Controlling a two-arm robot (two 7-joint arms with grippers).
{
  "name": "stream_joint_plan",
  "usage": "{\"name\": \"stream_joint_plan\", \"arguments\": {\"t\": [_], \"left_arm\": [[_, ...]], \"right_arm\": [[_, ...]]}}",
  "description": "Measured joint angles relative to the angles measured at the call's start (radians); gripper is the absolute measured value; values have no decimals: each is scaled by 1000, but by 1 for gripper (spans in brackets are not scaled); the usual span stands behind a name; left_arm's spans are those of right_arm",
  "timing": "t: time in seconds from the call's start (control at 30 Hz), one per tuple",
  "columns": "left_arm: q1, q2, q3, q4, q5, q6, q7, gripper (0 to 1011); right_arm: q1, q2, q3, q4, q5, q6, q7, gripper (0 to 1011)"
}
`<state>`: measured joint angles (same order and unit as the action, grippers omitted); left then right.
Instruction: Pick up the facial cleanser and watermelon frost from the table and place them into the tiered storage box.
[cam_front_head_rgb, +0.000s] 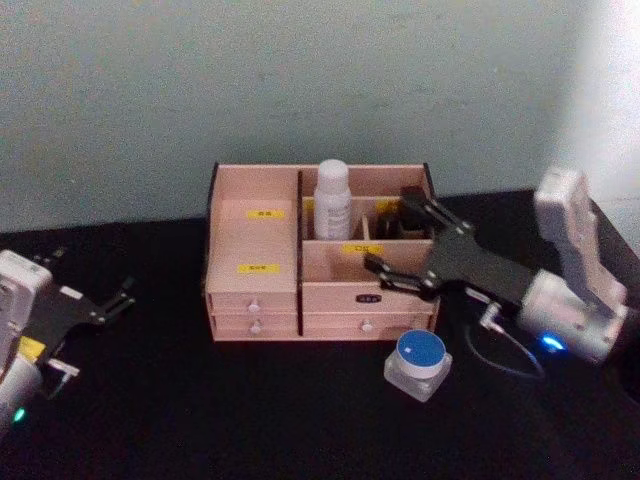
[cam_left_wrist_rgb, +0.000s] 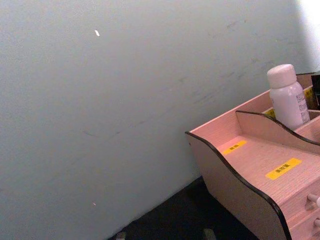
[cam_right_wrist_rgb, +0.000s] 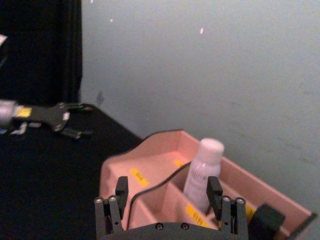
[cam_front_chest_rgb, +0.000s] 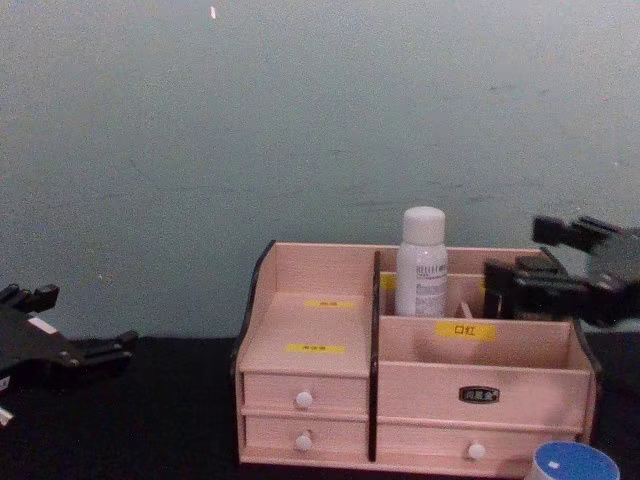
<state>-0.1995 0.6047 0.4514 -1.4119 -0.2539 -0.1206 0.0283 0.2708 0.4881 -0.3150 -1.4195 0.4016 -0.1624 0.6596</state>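
We see the right gripper (cam_front_head_rgb: 393, 235) hovering over the right-hand compartments of the tiered storage box (cam_front_head_rgb: 250, 240), its fingers (cam_right_wrist_rgb: 214, 192) spread wide and holding nothing. A white bottle (cam_front_head_rgb: 332, 200) stands upright in a rear compartment, just beside the central divider. It lies a little beyond the right fingertips and apart from them; from the right wrist camera it sits inside the gap between the fingers, close to one of them. A blue-lidded jar (cam_front_head_rgb: 418, 362) rests on the dark worktop (cam_front_head_rgb: 250, 420), just in front of the box's lower right drawer and so below those fingers, on the robot's side of them. We cannot read which of the two containers is the cleanser and which the watermelon frost. The left gripper (cam_right_wrist_rgb: 81, 120) is parked far off at the left above the worktop — its fingers parted too, empty, and well apart from the box.
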Motion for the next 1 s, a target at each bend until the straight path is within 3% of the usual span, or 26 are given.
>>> {"name": "stream_joint_plan", "arguments": {"t": [0.13,0.4,0.67,1.0], "left_arm": [[0,0,0,0,0,0,0,1001],[0,0,0,0,0,0,0,1001],[0,0,0,0,0,0,0,1001],[0,0,0,0,0,0,0,1001]], "right_arm": [[-62,50,10,-63,19,19,0,1000],[-138,113,13,-121,49,80,-16,1000],[-153,145,-15,-111,47,126,-39,1000],[-138,153,-46,-70,28,168,-60,1000]]}}
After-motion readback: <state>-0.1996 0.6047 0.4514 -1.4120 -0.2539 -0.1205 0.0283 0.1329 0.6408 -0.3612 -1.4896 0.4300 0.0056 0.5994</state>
